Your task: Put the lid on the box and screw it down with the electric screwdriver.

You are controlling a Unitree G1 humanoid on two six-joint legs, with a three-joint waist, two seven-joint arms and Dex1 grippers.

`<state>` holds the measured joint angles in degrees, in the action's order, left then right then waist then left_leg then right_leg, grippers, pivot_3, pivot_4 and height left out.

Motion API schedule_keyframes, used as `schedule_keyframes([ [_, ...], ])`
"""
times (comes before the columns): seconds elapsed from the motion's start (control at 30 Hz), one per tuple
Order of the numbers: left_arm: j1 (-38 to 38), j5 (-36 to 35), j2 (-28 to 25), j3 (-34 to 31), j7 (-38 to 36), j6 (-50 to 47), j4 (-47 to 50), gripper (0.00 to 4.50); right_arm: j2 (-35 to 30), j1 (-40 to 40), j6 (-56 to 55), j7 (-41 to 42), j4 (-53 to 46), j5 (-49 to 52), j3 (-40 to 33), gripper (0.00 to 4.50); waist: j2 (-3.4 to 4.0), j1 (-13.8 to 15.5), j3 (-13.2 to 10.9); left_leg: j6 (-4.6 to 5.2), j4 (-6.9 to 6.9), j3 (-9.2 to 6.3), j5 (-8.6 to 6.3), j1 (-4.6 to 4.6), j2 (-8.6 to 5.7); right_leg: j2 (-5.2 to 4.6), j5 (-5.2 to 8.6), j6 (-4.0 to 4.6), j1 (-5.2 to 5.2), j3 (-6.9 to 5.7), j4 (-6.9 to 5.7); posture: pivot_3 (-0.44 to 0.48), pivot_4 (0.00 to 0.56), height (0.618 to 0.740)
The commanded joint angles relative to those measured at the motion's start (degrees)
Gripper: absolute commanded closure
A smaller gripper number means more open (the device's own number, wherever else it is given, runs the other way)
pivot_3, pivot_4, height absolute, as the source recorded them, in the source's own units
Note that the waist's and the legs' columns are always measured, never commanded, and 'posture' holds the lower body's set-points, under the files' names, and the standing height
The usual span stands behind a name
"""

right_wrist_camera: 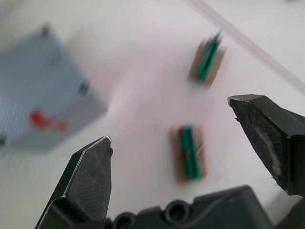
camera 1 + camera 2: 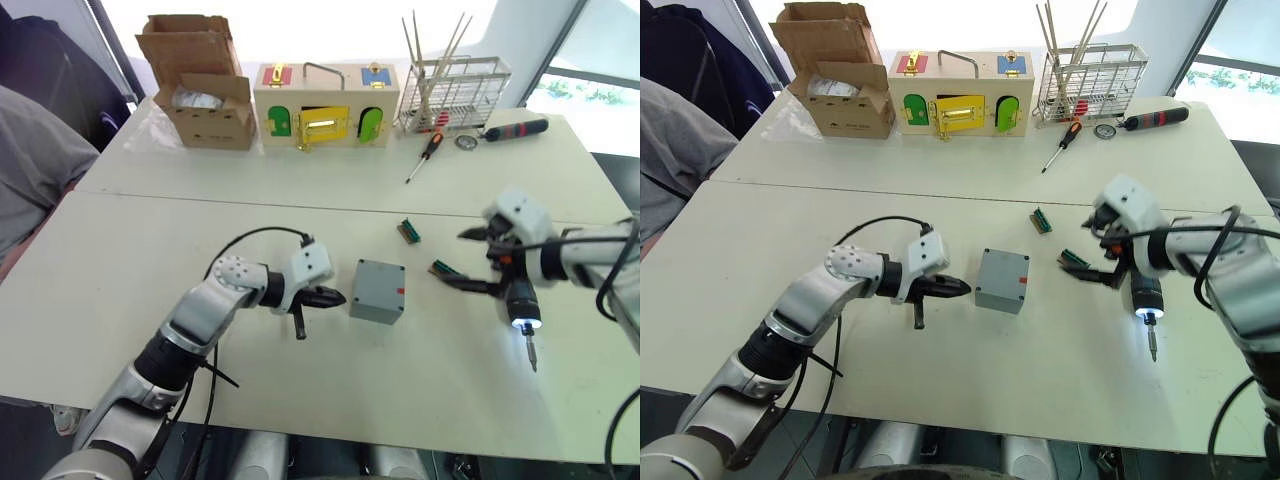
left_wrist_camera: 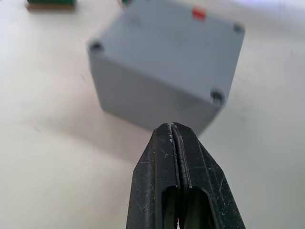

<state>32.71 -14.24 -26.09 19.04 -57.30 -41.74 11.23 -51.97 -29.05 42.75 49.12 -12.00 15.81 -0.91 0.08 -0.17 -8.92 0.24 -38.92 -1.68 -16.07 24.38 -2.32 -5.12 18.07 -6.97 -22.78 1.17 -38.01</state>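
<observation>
From the head cameras, the box point(image 2: 378, 291) sits near the middle of the front table point(image 2: 120, 300), its lid point(image 2: 381, 279) already lying flush on top, a red mark on the side toward the right arm. The left gripper point(image 2: 335, 297) points at the box from the robot's left, fingers pressed together, its tip just short of the box wall. Bare tabletop lies open between the box and the near edge. The right gripper point(image 2: 478, 260) hangs over the table to the right of the box, fingers spread wide with nothing between them. Just beneath that wrist is the electric screwdriver point(image 2: 523, 310), its light on and bit pointing toward the near edge; whether it touches the gripper is unclear. Two small green parts point(image 2: 410, 230) lie between box and right gripper. At the far edge stand a cardboard box point(image 2: 205, 85), a wooden latch box point(image 2: 325, 105), a wire rack point(image 2: 455, 92) and hand tools.

In the left wrist view, the closed fingers point(image 3: 183, 162) aim at a lower corner of the box point(image 3: 162, 57); corner holes show in the lid.

In the right wrist view, the open fingers point(image 1: 93, 174) frame one green part point(image 1: 189, 152), with the box point(image 1: 43, 90) off to one side.
</observation>
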Motion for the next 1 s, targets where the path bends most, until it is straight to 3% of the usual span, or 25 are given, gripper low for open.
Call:
schedule_keyframes([
  [0.03,3.0,-3.2,-1.1,-4.6,0.5,-2.3,2.6,4.50,10.2,-5.0,-4.3,-8.7,7.7,0.3,-2.8,0.02,0.00,-0.5,0.0,0.00,0.01,-0.01,0.00,0.00,0.00,0.00,0.00,0.00,-0.02,0.00,-0.05,0.000,0.150,0.740],
  [0.27,7.4,-7.8,-1.6,-12.7,5.2,-8.3,2.8,4.50,21.4,-7.6,-13.5,-14.0,20.7,-2.7,-0.5,0.02,0.01,-0.6,0.0,-0.02,0.02,-0.02,0.01,0.03,-0.08,-0.04,0.00,0.00,-0.07,-0.02,-0.17,0.000,0.150,0.740],
  [0.43,5.5,-9.0,-2.9,-13.2,7.2,-9.8,4.6,4.50,23.8,-9.1,-19.3,-15.1,27.1,-5.5,0.7,1.37,0.01,-0.9,0.0,-0.03,0.01,0.00,0.02,0.02,-0.08,-0.04,0.00,0.00,-0.08,-0.01,-0.17,0.000,0.150,0.740],
  [1.0,2.9,-11.1,-3.3,-11.4,10.9,-10.7,7.1,4.50,25.6,-10.3,-21.0,-16.8,35.0,-8.3,0.9,1.37,0.01,-0.9,0.0,-0.08,0.03,-0.02,0.04,0.02,-0.07,-0.02,0.00,0.00,-0.10,-0.01,-0.18,0.000,0.150,0.740],
])
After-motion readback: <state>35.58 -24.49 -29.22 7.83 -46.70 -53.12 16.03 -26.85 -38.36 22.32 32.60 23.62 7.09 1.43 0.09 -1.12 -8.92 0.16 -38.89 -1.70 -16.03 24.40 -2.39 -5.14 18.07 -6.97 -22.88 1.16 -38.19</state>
